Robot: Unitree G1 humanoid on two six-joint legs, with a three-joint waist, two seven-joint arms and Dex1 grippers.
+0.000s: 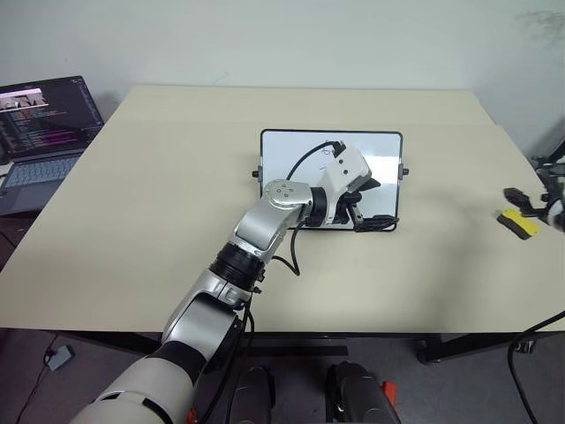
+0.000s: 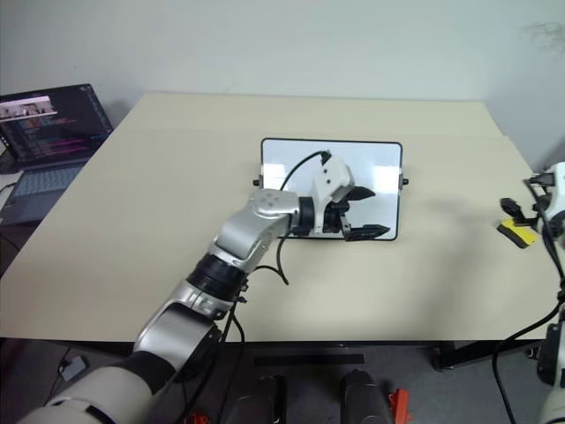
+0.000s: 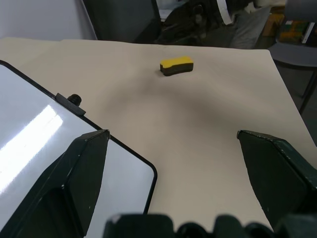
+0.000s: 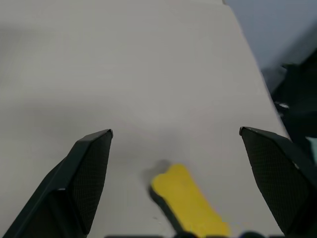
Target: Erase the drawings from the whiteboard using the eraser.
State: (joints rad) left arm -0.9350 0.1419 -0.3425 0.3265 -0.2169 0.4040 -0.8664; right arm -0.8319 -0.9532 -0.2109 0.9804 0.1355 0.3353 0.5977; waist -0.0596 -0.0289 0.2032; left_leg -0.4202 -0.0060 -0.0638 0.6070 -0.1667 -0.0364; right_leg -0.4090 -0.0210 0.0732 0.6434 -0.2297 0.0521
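Note:
The whiteboard (image 1: 287, 155) lies flat in the middle of the table, a glossy white board with a thin black frame. My left gripper (image 1: 380, 203) hovers open over its right end, and that hand and its cable cover much of the board. I cannot make out the drawings. The eraser (image 1: 518, 223), yellow on top with a black base, lies near the table's right edge, far from the board. My right gripper (image 4: 176, 131) hangs open just above and behind the eraser (image 4: 190, 203), without touching it. The left wrist view shows the board's corner (image 3: 29, 134) and the eraser (image 3: 177, 65) beyond it.
An open laptop (image 1: 40, 132) sits off the table's left side. The beige table (image 1: 159, 203) spreads wide around the board. Its right edge runs close beyond the eraser. A grey chair (image 3: 297, 49) stands past that edge.

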